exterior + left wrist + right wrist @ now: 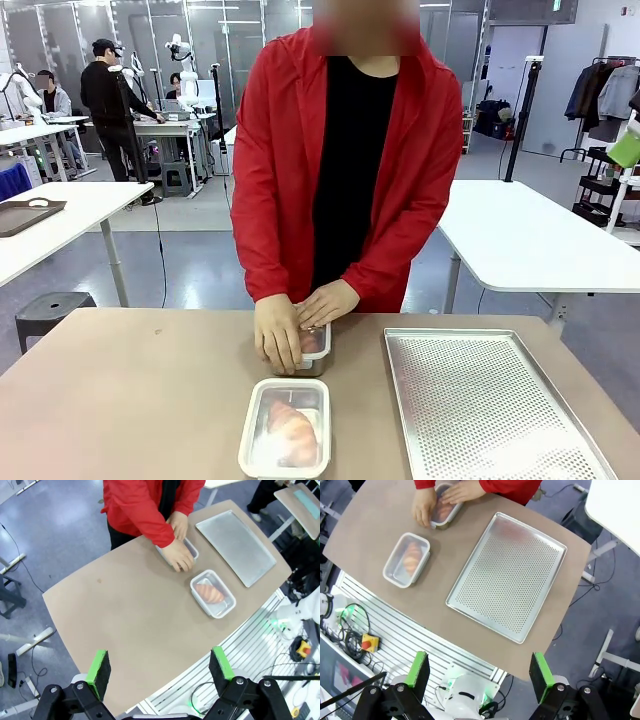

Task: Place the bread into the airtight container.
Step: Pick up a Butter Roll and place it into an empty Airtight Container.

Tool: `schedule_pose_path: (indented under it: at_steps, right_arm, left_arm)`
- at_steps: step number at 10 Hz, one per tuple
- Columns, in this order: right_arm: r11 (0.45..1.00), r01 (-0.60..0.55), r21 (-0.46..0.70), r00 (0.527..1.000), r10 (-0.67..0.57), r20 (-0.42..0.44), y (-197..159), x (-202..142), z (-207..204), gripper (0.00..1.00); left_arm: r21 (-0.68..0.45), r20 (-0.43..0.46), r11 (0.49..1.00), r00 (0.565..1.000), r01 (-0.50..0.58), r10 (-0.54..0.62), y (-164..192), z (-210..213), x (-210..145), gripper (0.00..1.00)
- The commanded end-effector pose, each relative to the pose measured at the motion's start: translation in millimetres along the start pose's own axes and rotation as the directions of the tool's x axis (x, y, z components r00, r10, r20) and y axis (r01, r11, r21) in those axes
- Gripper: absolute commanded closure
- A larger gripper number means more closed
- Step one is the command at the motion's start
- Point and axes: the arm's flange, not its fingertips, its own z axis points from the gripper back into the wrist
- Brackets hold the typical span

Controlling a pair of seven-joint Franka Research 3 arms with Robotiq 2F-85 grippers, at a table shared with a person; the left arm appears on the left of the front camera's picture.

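Observation:
A lidded clear container holding a croissant lies near the table's front edge. Behind it the person's hands press on a second container with bread inside. My left gripper hangs open high above the table, nothing between its green pads. My right gripper is likewise open and high over the table's near edge.
A perforated metal tray lies on the right part of the brown table. The person in a red jacket stands at the far side. The table's left half is bare.

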Motion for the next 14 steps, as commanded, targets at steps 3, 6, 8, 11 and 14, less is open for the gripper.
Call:
schedule_pose_path:
  at_steps: [3,6,8,11,14]
  right_arm:
    - [1.000,-0.015,-0.014,1.000,0.015,0.002,-3.0,1.4,1.3,0.00]
    - [1.000,-0.015,-0.014,1.000,0.015,0.002,-3.0,1.4,1.3,0.00]
    - [1.000,-0.015,-0.014,1.000,0.015,0.002,-3.0,1.4,1.3,0.00]
    - [1.000,-0.015,-0.014,1.000,0.015,0.002,-3.0,1.4,1.3,0.00]
    - [1.000,-0.015,-0.014,1.000,0.015,0.002,-3.0,1.4,1.3,0.00]
  left_arm:
    - [-0.007,0.008,1.000,1.000,0.020,-0.020,-0.2,1.0,0.6,0.00]
    - [-0.007,0.008,1.000,1.000,0.020,-0.020,-0.2,1.0,0.6,0.00]
    - [-0.007,0.008,1.000,1.000,0.020,-0.020,-0.2,1.0,0.6,0.00]
    - [-0.007,0.008,1.000,1.000,0.020,-0.020,-0.2,1.0,0.6,0.00]
    - [-0.007,0.008,1.000,1.000,0.020,-0.020,-0.2,1.0,0.6,0.00]
